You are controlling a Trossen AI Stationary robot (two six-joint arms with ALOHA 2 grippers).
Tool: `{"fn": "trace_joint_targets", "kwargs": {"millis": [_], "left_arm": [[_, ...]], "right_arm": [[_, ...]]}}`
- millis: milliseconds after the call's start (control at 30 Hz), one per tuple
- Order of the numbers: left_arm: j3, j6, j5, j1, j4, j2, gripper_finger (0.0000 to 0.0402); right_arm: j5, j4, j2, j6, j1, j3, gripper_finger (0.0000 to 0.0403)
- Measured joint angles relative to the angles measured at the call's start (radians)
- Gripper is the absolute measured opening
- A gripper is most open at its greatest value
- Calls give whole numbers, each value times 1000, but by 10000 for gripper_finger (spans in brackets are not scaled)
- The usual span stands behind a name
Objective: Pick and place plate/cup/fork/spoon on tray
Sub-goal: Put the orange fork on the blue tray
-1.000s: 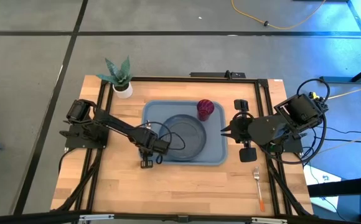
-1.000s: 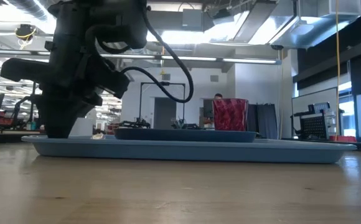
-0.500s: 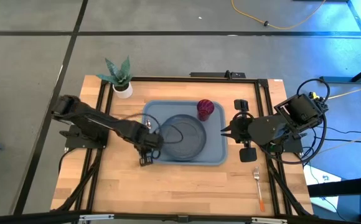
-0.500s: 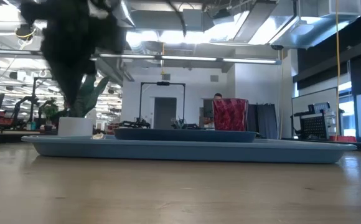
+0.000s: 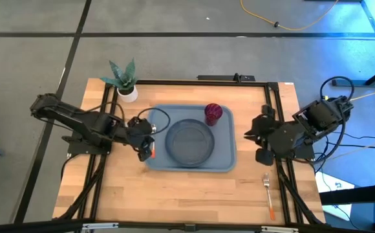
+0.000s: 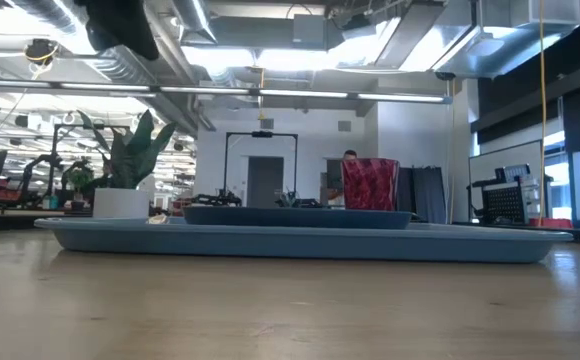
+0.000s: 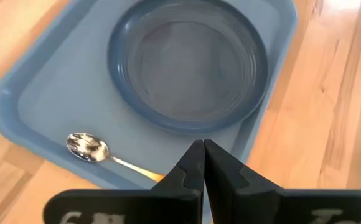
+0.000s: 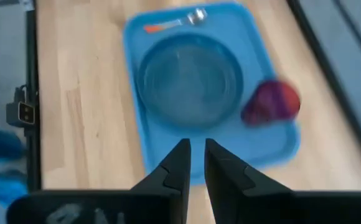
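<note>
The blue-grey tray (image 5: 225, 155) lies mid-table. On it sit the round plate (image 5: 191, 140) and, at its far right corner, the dark red cup (image 5: 213, 113). The spoon (image 7: 88, 147) lies flat along the tray's left side, bowl toward the far edge, orange handle (image 8: 159, 27) toward the near edge. The fork (image 5: 269, 194) lies on the wood at the near right. My left gripper (image 7: 203, 149) is shut and empty, raised over the tray's left near corner (image 5: 147, 152). My right gripper (image 8: 197, 146) hovers off the tray's right side (image 5: 249, 133), a narrow gap between its fingers, holding nothing.
A white pot with a green plant (image 5: 127, 90) stands at the far left, beyond the tray's corner. A black frame (image 5: 275, 103) runs along the table's edges. Bare wood lies between the tray and the near edge (image 5: 187, 194).
My left gripper has risen from low at the tray's left near corner, its wrist rolling. My right gripper has pulled back a little toward the table's right edge and rolled. Tray, plate and cup have stayed put.
</note>
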Motion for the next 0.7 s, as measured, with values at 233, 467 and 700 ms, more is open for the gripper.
{"fn": "trace_joint_targets", "kwargs": {"millis": [233, 467, 700], "left_arm": [[0, 0, -23, -2, -3, -14, 0], [0, 3, -35, -2, -3, -14, 0], [0, 13, -43, -2, -3, -14, 0]], "right_arm": [[-127, 3, -112, 434, 121, -254, 49], [-330, 2, -138, 899, 245, -448, 49], [-485, 17, -139, 1170, 262, -602, 49]]}}
